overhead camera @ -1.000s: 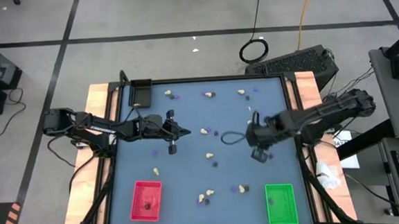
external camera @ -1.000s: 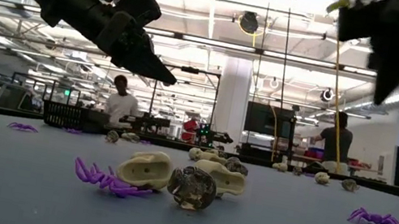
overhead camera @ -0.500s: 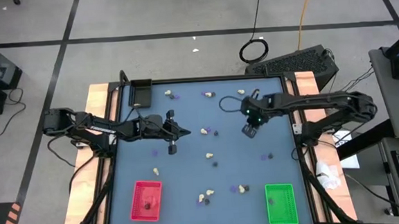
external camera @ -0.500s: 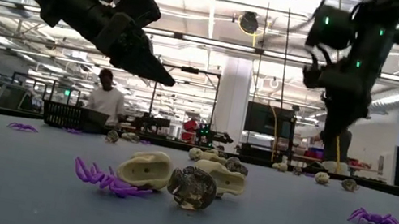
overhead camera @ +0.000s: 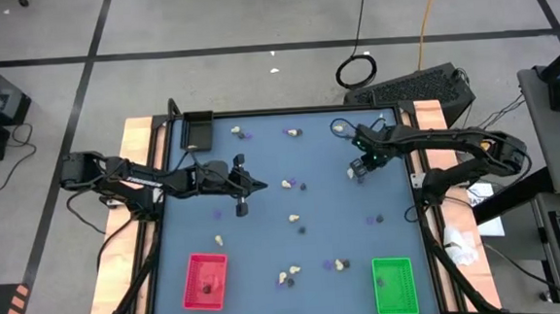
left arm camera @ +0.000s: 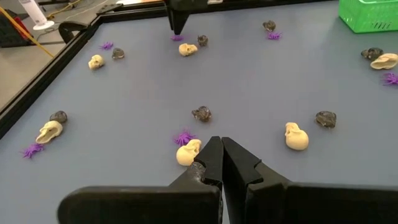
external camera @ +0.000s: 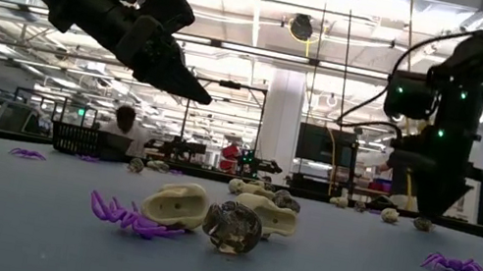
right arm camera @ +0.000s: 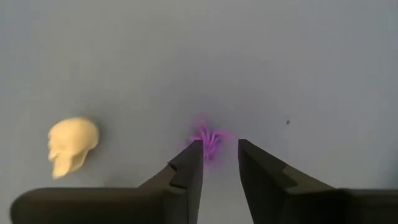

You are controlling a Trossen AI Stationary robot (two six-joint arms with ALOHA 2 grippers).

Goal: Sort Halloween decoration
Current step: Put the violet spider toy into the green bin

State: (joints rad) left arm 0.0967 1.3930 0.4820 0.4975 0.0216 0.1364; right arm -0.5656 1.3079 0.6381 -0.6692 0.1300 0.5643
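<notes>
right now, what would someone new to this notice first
Probably the right claw, poised open over a purple spider near the table's far right, with a cream skull lying close beside. Next, the skulls and spiders scattered across the blue-grey table, with a red tray and green tray at its near edge. The left claw hangs shut above the table's left-middle.

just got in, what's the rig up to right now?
It is sorting Halloween trinkets scattered over the table. The right gripper is open, pointing down at a purple spider that lies between its fingertips on the far right part of the table, with a cream skull beside it. The left gripper is shut, holds nothing and hovers left of centre. The red tray and green tray sit at the near edge.
</notes>
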